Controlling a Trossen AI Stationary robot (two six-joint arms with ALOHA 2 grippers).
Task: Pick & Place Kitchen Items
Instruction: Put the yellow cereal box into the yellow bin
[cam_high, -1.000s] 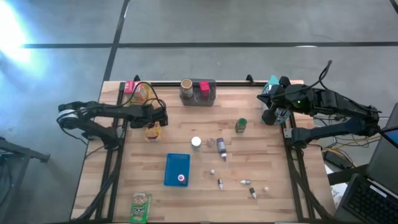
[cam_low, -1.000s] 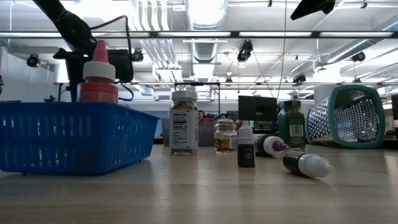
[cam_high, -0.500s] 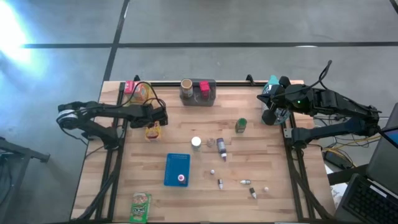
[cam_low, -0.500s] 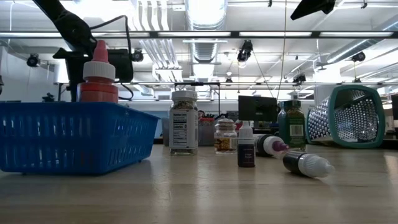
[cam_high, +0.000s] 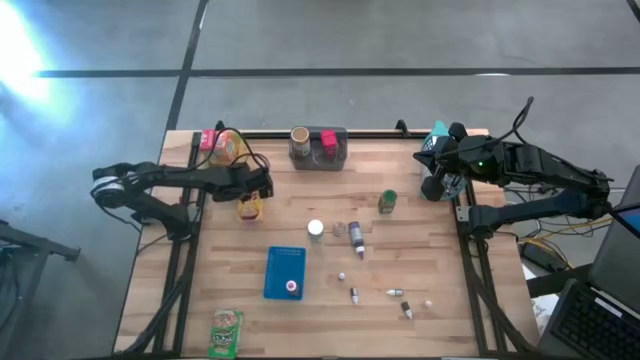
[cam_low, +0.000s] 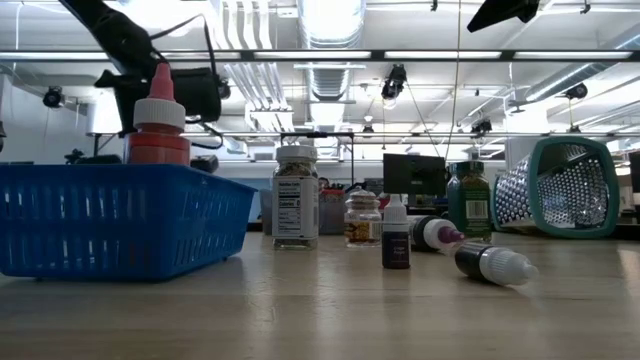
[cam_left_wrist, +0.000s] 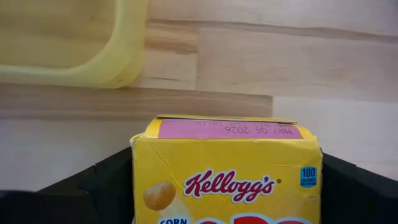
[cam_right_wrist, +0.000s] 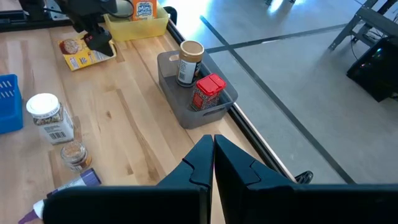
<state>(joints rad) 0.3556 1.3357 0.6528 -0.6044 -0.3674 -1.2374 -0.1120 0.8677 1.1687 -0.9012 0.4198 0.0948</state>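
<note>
yellow bin beside cereal box

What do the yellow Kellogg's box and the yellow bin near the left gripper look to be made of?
Yellow Kellogg's box: likely printed cardboard with a slight sheen, showing creased edges and a folded top flap. Yellow bin: probably moulded plastic, smooth and slightly translucent, with a rounded corner.

Cereal box lies on the tabletop at left, just before the yellow bin at the back-left corner. Grey bin at back centre holds 2 jars. Blue tray sits front of centre; small bottles lie right of it.
</note>
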